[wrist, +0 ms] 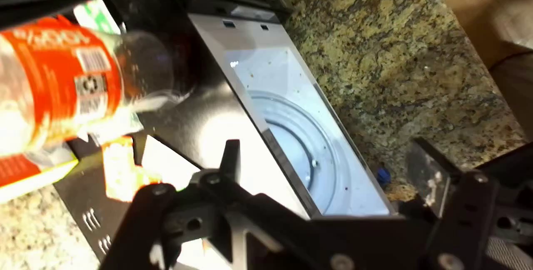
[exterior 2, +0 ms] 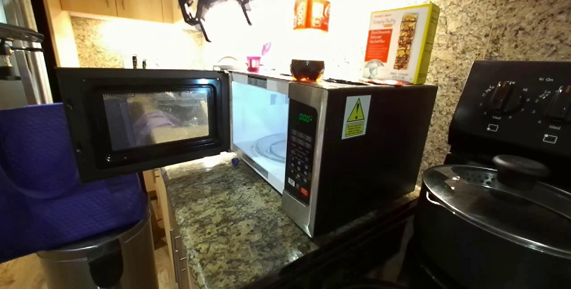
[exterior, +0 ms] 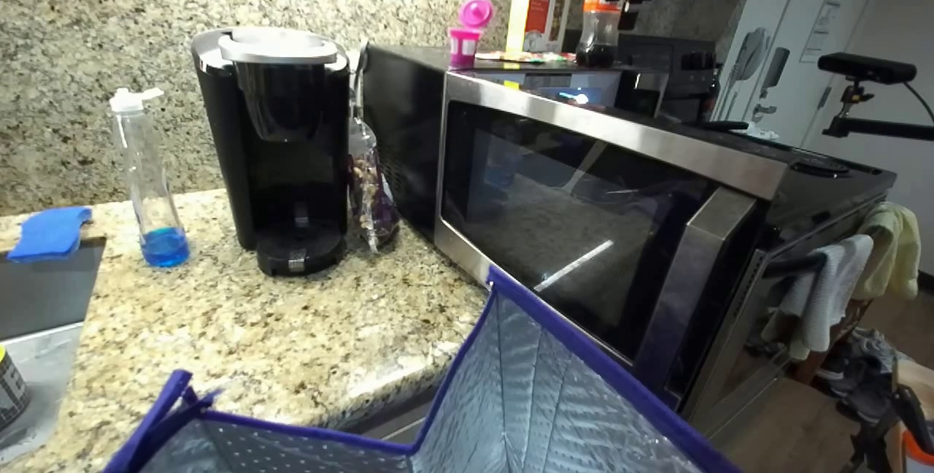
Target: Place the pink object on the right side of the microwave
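The pink object (exterior: 465, 46) is a small magenta cup with its round lid flipped up. It stands on top of the microwave (exterior: 401, 115), at the door-hinge end; it also shows in an exterior view (exterior 2: 253, 64). The microwave (exterior 2: 374, 159) has its door (exterior 2: 84, 124) swung open and its lit interior shows. My gripper (exterior 2: 228, 31) is open and empty, high above the microwave's door side and apart from the pink object. In the wrist view the gripper's fingers (wrist: 327, 145) are spread over the microwave top and opening. The pink object cannot be made out there.
A cola bottle with a red-orange label (exterior: 603, 2) and a snack box (exterior 2: 397, 43) stand on the microwave, with flat packets beside them. A coffee maker (exterior: 281, 108) is beside the microwave. A purple bag (exterior 2: 107, 213) is below the door. A lidded pot (exterior 2: 490, 231) stands on the stove.
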Robot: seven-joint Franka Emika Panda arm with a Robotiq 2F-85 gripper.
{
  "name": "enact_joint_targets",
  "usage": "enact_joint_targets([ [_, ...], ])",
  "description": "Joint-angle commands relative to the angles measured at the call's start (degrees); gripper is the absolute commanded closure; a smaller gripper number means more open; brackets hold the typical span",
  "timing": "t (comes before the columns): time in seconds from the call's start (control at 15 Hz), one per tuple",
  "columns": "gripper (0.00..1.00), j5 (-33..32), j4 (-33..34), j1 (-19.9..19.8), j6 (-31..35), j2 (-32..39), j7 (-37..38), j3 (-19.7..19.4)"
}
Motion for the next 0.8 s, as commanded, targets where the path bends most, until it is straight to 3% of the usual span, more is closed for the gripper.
enact_joint_targets([
  [0.0,0.00,0.5,8.6,1.9,-3.3,4.8,-9.6,1.9],
  [0.13,0.00,-2.9,10.4,2.7,-4.2,5.6,-13.8,2.5],
  [0.2,0.00,-0.7,7.1,2.4,-1.8,4.1,-9.0,2.1],
  [0.47,0.00,-0.9,7.7,2.5,-2.0,4.6,-9.3,2.1],
  [0.73,0.00,0.3,7.3,2.0,4.7,5.8,-17.2,2.3],
])
